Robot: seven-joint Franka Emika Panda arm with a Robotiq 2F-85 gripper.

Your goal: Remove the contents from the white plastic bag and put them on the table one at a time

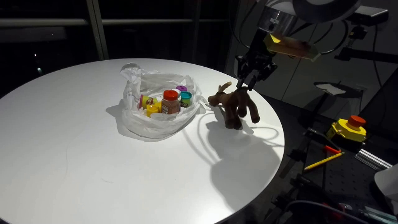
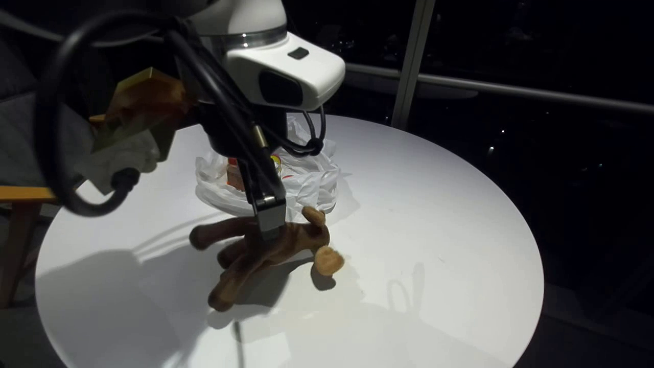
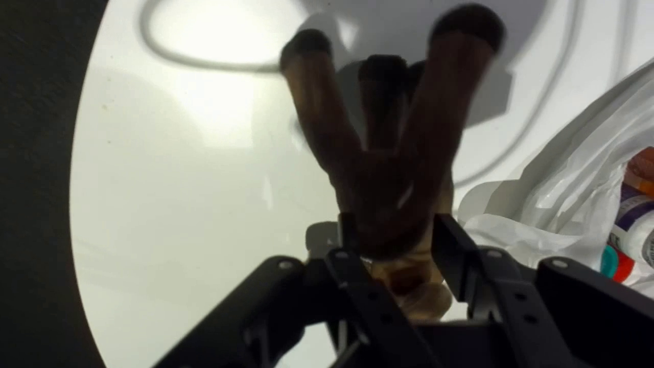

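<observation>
Presently, in an exterior view, the gripper [image 1: 244, 88] points down at the right of the table [image 1: 124, 174], jaws part-way apart, one on either side of the plush [image 1: 233, 101]; whether they pinch it, cannot tell. Plush at an angle, head to the left, legs splayed towards the near right; contact with the table unclear. In the wrist view its body is between the jaws, dark and a little blurred. Bag [image 1: 152, 129] on the table just left of the plush, open at the top; in an exterior view, beneath the arm [image 2: 317, 76], the gripper covers part of it. Within the bag: jar [image 1: 171, 107], red lid up; yellow tub [image 1: 152, 110] to its left; can [image 1: 148, 101] on its side, farther and left; teal-lidded tub [image 1: 185, 99] to the jar's right; purple lid [image 1: 181, 88] on the far side. Off the table, right: stop box [image 1: 346, 129], yellow with a red button, and a pencil [image 1: 324, 161] nearer and left of it.
</observation>
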